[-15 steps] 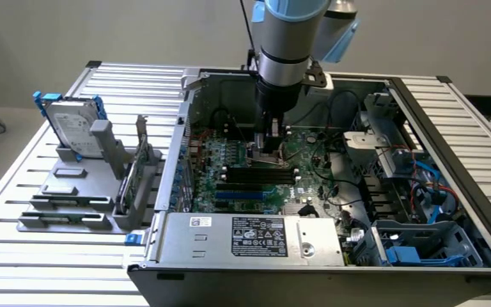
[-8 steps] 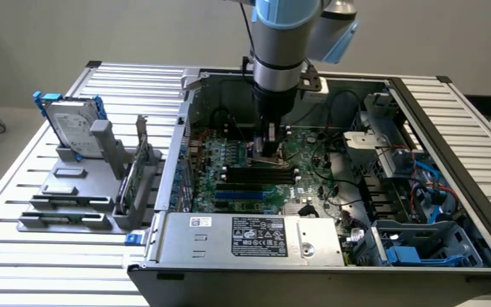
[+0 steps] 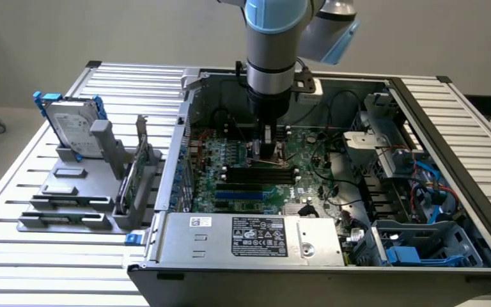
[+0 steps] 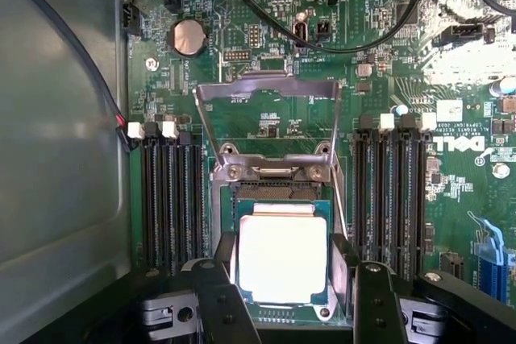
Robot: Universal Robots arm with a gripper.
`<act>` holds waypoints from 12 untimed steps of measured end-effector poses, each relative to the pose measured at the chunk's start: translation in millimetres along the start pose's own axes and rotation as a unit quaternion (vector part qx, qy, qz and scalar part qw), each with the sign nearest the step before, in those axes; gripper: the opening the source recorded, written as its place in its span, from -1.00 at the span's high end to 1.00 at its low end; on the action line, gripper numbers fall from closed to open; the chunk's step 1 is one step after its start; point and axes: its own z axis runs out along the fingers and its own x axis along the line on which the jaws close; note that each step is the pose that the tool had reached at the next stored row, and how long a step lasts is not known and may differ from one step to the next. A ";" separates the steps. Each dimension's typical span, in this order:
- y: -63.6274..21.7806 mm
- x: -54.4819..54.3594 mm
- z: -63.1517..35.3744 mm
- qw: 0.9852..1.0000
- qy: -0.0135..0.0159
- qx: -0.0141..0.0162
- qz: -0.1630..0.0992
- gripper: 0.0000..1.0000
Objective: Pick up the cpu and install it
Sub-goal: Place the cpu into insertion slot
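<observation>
The cpu (image 4: 282, 257), a small square chip with a silvery top plate, is held just above the open socket (image 4: 278, 191) of the green board (image 4: 242, 54). The socket's metal load frame (image 4: 266, 90) is swung up and back. My gripper (image 4: 284, 270) straddles the chip, and its fingers (image 4: 228, 267) press against two opposite edges, so it is shut on the cpu. In the exterior view the gripper (image 3: 268, 153) reaches straight down into the computer case (image 3: 254, 236), low over the board.
Black memory slots (image 4: 169, 199) flank the socket on both sides, and black cables (image 4: 339, 38) arch over the board. A silver hard drive with blue brackets (image 3: 73, 128) stands in a grey holder (image 3: 66, 192) at the exterior view's left. The power supply (image 3: 254, 238) fills the case front.
</observation>
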 end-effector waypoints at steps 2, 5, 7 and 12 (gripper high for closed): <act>-0.2 1.3 1.7 1.000 -0.003 0.000 0.000 -0.09; -0.3 3.1 4.3 1.000 -0.004 0.000 0.000 -0.09; -0.4 3.7 5.5 1.000 -0.005 0.000 0.000 -0.09; -0.7 4.1 9.2 1.000 -0.008 -0.003 -0.001 -0.09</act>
